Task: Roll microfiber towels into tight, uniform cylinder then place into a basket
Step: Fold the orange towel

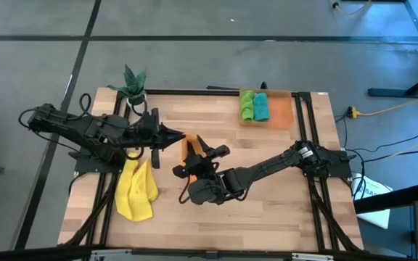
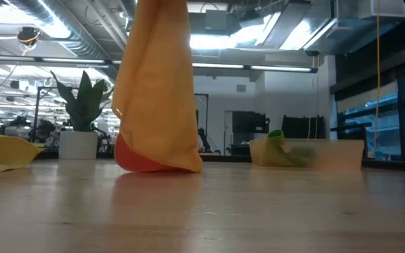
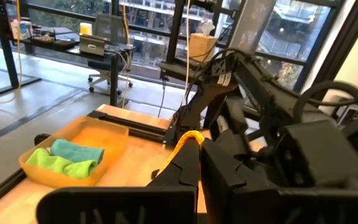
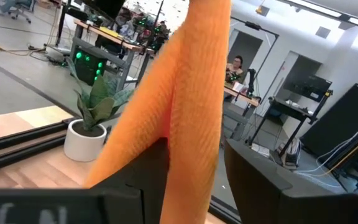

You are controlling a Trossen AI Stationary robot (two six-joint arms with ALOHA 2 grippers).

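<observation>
The soft orange microfiber towel [image 2: 157, 91] hangs right up front, long axis vertical, bottom edge touching the wooden table [image 2: 259, 211]. Left gripper [image 1: 182, 135] pinches its top shut; right gripper [image 1: 203, 158] sits at 5 o'clock, fingers spread around the cloth.

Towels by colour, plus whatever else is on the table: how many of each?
Orange towel: 1
Yellow towel: 1
Green towel: 1
Teal towel: 1
Basket: 1
Potted plant: 1
Total: 6
</observation>
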